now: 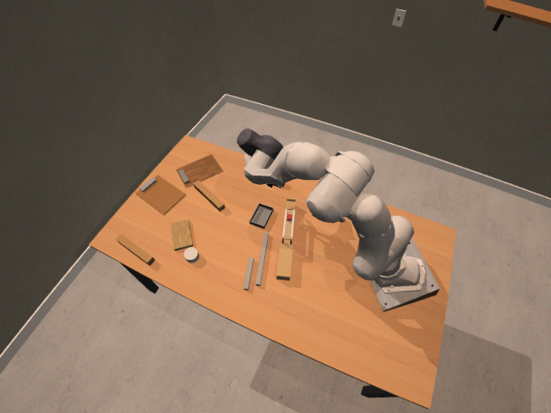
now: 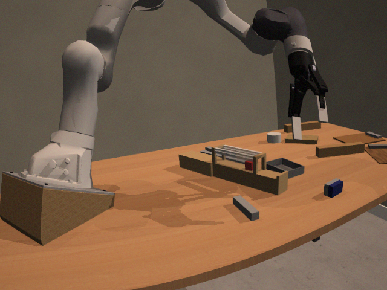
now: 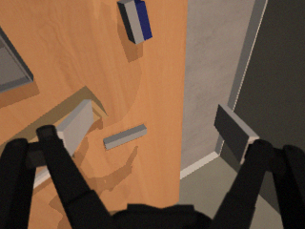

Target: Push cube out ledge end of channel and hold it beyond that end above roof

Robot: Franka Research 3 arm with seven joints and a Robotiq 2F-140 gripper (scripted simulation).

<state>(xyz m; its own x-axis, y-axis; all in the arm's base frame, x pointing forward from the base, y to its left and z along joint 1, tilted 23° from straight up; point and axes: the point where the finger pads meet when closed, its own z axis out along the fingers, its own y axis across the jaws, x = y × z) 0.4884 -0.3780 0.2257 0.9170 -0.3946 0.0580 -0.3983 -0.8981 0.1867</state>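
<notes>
The wooden channel point(image 1: 283, 229) point(image 2: 240, 179) lies in the middle of the table, with a roof of pale bars. The red cube point(image 1: 289, 217) point(image 2: 248, 165) sits inside it, near the end with the short ledge and raised lip point(image 2: 282, 182). My gripper point(image 2: 309, 126) point(image 3: 154, 113) is open and empty. It hangs well above the table, beyond the lipped end and near the table's far edge. In the top view the arm hides the fingers. A short grey stick point(image 2: 245, 207) point(image 3: 125, 136) lies on the table below the gripper, beside the channel.
A grey tray point(image 1: 253, 217) point(image 2: 296, 170) stands beside the channel. A blue and grey block point(image 2: 333, 187) point(image 3: 135, 21) lies near the table edge. Two grey sticks point(image 1: 263, 257) point(image 1: 248, 273), wooden planks point(image 1: 160, 194) point(image 1: 200, 168), wooden blocks point(image 1: 208, 195) point(image 1: 135, 249) and a white cylinder point(image 1: 191, 254) point(image 2: 274, 137) lie around.
</notes>
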